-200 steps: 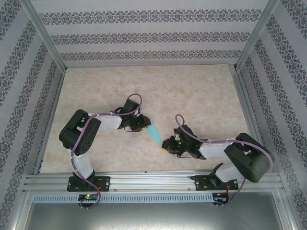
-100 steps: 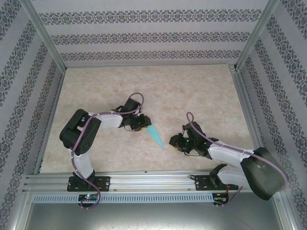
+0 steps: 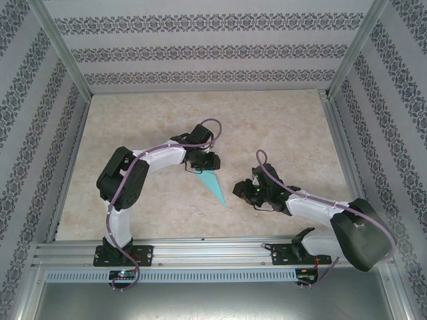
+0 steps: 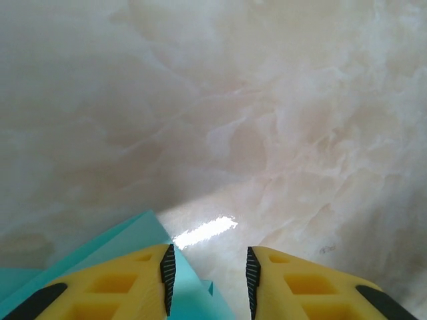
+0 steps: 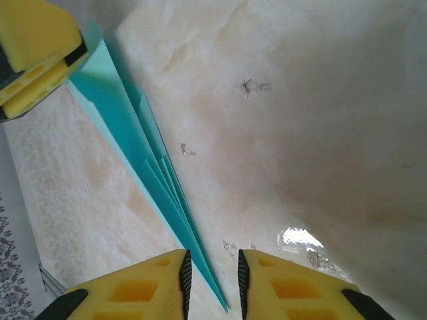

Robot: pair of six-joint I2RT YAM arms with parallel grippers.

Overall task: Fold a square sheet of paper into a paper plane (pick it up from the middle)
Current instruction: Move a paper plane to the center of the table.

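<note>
Our left hand (image 4: 208, 267) and right hand (image 5: 212, 263) have eased apart since a second ago, gripping nothing. The plane (image 3: 215, 188) lies flat between them, mid desk (image 3: 280, 127), toward the near edge.

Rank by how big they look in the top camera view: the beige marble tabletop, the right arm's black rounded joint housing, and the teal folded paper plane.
1. Beige marble tabletop.
2. Black rounded joint housing on the right arm, possibly enlarged by nearness.
3. Teal folded paper plane, smallest.
</note>
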